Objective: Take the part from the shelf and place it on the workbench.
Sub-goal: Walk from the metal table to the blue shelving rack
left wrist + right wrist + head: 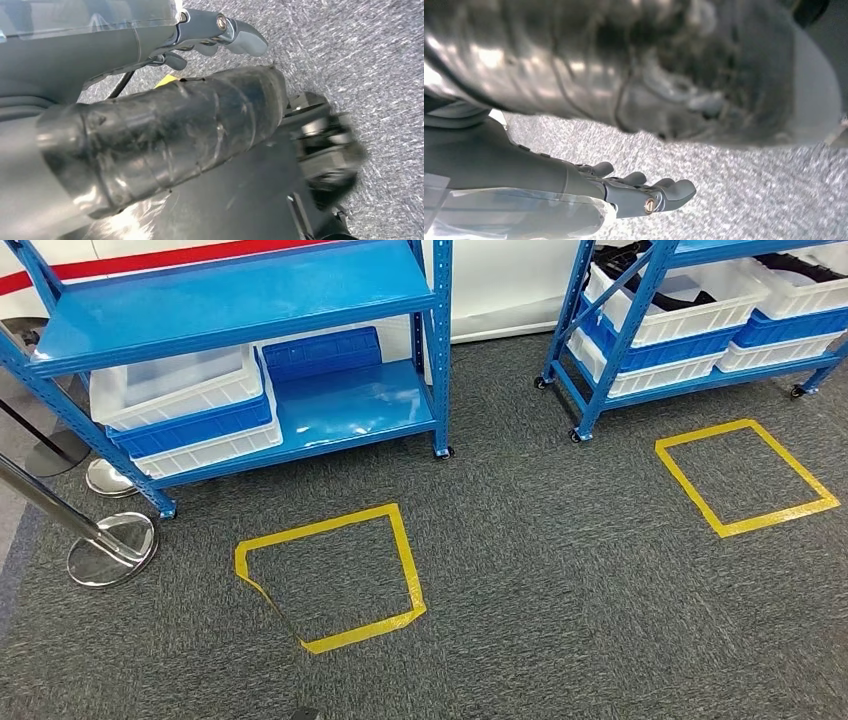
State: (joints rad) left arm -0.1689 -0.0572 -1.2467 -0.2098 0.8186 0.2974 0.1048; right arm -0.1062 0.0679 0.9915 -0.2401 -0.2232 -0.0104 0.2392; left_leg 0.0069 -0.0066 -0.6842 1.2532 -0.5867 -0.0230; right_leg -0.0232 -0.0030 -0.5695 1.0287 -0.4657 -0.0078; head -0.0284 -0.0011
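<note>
Two blue shelf racks stand ahead of me on grey carpet. The right rack (612, 340) carries stacked white and blue bins, and black parts (690, 298) lie in a top white bin (700, 320). The left rack (352, 405) holds a stack of white and blue bins (180, 400) and one blue bin (322, 352) at the back. My left hand (215, 35) hangs over the carpet with its fingers loosely spread and nothing in them. My right hand (644, 192) also hangs over the carpet, fingers stretched out and apart, holding nothing.
Two yellow tape squares mark the carpet, one (408, 570) before the left rack and one (690, 485) before the right rack. Chrome stanchion bases (110, 550) and slanting poles stand at the left edge. The right rack sits on castors (576, 436).
</note>
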